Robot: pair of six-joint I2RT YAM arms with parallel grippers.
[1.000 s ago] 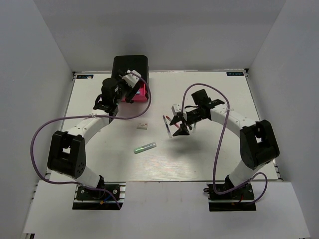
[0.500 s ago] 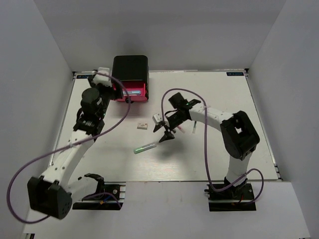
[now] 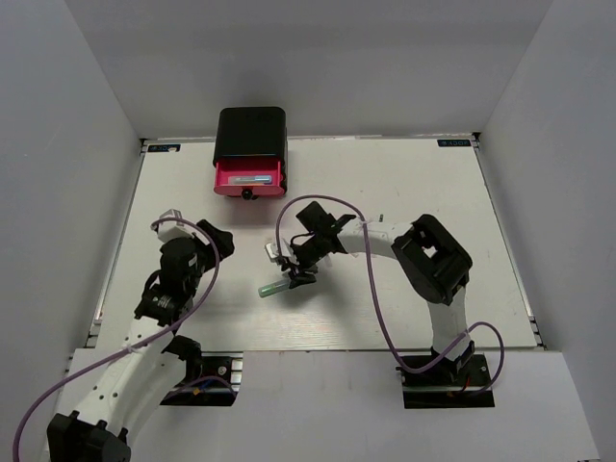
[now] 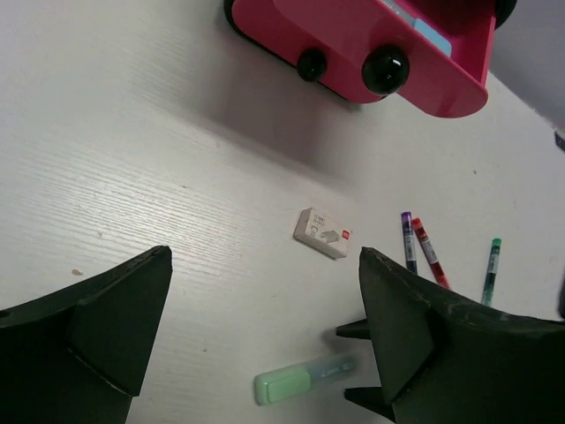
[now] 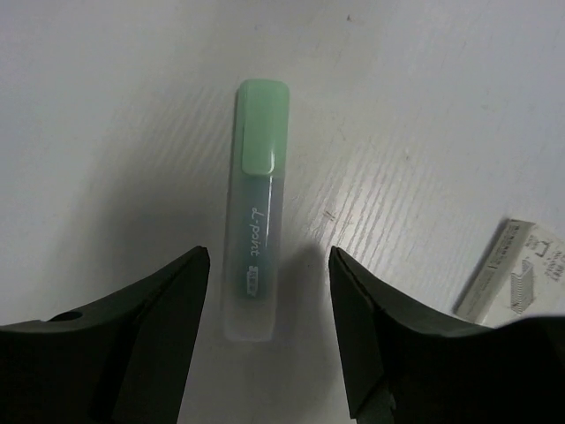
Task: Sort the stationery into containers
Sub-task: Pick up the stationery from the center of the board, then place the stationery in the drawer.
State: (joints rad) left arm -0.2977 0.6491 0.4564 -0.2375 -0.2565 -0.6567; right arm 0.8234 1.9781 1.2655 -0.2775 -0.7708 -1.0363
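A green marker [image 5: 259, 221] lies flat on the white table. My right gripper [image 5: 269, 327] is open, its jaws on either side of the marker's clear end without touching it. From above, the marker [image 3: 272, 287] pokes out to the left of that gripper [image 3: 289, 271]. The black box [image 3: 250, 130] stands at the back with a pink drawer [image 3: 250, 178] pulled out. A light-blue marker [image 3: 252, 178] lies in that drawer. My left gripper [image 4: 265, 256] is open and empty, well short of the drawer [image 4: 371, 35]. A white eraser [image 4: 322, 233] lies between the box and the green marker [image 4: 305, 380].
A purple pen [image 4: 407, 240], a red pen [image 4: 428, 253] and a green pen [image 4: 491, 265] lie right of the eraser, mostly under the right arm in the top view. White walls enclose the table [image 3: 423, 312] on three sides.
My left arm has pulled back from the box to the near left, and its gripper has opened wider. My right gripper has moved left and down onto the green marker.
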